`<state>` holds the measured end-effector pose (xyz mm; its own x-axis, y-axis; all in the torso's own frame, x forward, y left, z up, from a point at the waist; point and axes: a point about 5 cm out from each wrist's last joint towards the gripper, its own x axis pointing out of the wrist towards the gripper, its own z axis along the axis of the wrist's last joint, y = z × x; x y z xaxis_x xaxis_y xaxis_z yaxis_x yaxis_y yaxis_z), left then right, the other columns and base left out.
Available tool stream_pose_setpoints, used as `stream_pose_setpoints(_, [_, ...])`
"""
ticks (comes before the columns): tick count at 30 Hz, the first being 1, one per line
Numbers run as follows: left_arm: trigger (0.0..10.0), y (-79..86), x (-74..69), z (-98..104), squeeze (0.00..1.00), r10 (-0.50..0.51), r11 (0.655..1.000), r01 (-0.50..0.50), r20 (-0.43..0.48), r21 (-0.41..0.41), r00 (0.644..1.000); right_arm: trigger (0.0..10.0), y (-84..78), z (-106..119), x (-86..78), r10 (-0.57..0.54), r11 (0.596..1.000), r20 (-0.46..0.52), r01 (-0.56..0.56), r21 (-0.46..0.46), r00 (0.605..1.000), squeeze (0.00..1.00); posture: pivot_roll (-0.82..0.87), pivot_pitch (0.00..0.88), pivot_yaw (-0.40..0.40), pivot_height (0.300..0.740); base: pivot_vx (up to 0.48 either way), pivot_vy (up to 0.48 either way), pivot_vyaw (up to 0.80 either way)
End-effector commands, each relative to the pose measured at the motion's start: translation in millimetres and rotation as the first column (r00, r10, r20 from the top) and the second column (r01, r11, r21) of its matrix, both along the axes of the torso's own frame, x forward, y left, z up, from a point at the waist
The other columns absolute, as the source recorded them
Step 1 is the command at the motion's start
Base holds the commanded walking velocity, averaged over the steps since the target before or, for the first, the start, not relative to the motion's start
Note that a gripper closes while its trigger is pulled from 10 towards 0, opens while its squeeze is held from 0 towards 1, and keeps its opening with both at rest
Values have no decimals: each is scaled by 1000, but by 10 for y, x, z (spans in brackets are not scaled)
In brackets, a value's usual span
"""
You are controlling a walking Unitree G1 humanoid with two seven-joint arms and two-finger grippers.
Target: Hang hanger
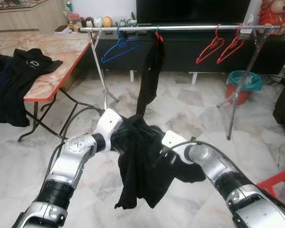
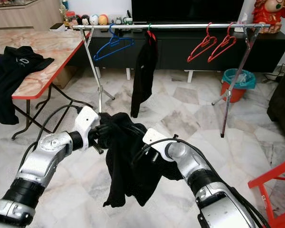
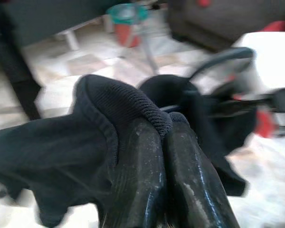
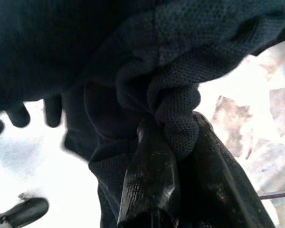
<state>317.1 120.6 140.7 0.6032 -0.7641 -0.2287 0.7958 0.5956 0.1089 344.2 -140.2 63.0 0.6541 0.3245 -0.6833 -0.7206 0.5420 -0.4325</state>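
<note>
Between the two arms: a black garment (image 1: pixel 142 161) hangs down over the marble floor (image 1: pixel 190 109), bunched at its top and loose below.
Left gripper (image 3: pixel 164 130): closed on a ribbed edge of the black garment; in the left wrist view the two fingers (image 3: pixel 137 175) press together with the knit fold caught at their tips.
Right gripper (image 4: pixel 173 128): also clamped on the black garment; in the right wrist view a thick roll of mesh cloth sits between its two fingers (image 4: pixel 149 175).
Hanger in the garment: I cannot tell if one is inside, the cloth hides it.
Clothes rail (image 1: pixel 190 28): a silver bar on crossed metal legs, standing ahead of the robot and well apart from the grippers.
Blue hanger (image 1: pixel 119 49): bare, hooked on the rail near its left end.
Hung black garment (image 1: pixel 151 78): on the rail just right of the blue hanger, on a hanger with a green top, and hanging long and narrow.
Red hangers (image 1: pixel 220 46): two, bare, side by side toward the right end of the rail.
Folding table (image 1: pixel 57 52): at the robot's left, with marble-pattern top and red edge; dark clothes (image 1: pixel 19 78) lie on its near part and fall over the side.
Behind the rail: a dark TV cabinet (image 1: pixel 190 52) with small round figures on its left part.
Bucket (image 1: pixel 243 85): red with teal lining, beside the right legs of the rail.
Red frame (image 1: pixel 280 183): at the right edge, near the right arm.
</note>
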Motion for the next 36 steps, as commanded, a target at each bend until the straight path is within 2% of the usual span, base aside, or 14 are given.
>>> stream_pose_setpoints(1, [10000,-42,-53,65,0,-67,998,67,5,6,998,0,47,57,41,-8,1000,20,7,28,1000,0,-21,0,44,719,0,0,0])
stream_pose_setpoints(4, [10000,6,-43,29,0,-53,997,53,-10,48,999,0,96,135,86,-33,995,55,28,100,998,0,-21,0,44,719,0,0,0])
stream_pose_setpoints(6, [10000,101,15,-61,0,14,992,-12,-10,128,1000,0,146,230,134,-55,981,84,39,191,995,0,-10,0,44,719,0,0,0])
stream_pose_setpoints(7, [10000,101,15,-61,0,14,992,-12,-10,128,1000,0,146,230,134,-55,981,84,39,191,995,0,-10,0,44,719,0,0,0])
stream_pose_setpoints(10, [10000,191,22,-203,0,55,974,-48,-24,223,998,0,177,274,158,-62,972,89,40,231,994,0,-14,0,45,719,0,0,0])
stream_pose_setpoints(11, [10000,251,17,-284,71,88,963,-75,-40,260,995,0,186,295,170,-66,968,92,41,248,994,0,-18,0,44,719,0,0,0])
stream_pose_setpoints(12, [10000,265,13,-291,400,95,961,-82,-40,263,995,0,189,303,173,-64,966,90,39,257,994,0,-19,0,43,719,0,0,0])
stream_pose_setpoints(13, [10000,276,-6,-289,816,97,960,-83,-41,267,994,0,191,313,175,-59,963,88,34,266,994,0,-18,0,42,719,0,0,0])
stream_pose_setpoints(14, [10000,281,-13,-300,1000,99,959,-83,-42,271,994,0,193,321,178,-58,962,90,32,271,994,0,-18,0,42,719,0,0,0])
stream_pose_setpoints(27, [10000,364,27,-291,1000,139,948,-136,12,287,990,0,204,367,169,9,948,80,-34,317,997,0,-16,0,39,719,0,0,0])
stream_pose_setpoints(28, [10000,415,49,-223,651,165,948,-171,45,268,985,0,178,350,145,42,950,67,-61,306,997,0,-15,0,38,719,0,0,0])
stream_pose_setpoints(29, [10000,457,65,-166,71,188,948,-199,68,249,980,0,150,335,127,66,952,57,-80,297,996,0,-14,0,38,719,0,0,0])
stream_pose_setpoints(30, [10000,518,82,-89,0,218,946,-235,101,221,971,0,108,315,98,102,952,43,-110,284,994,0,-13,0,37,719,0,0,0])
stream_pose_setpoints(36, [10000,676,44,70,0,214,957,-234,129,174,968,0,-36,280,-5,227,936,5,-219,276,974,0,-8,0,31,719,0,0,0])
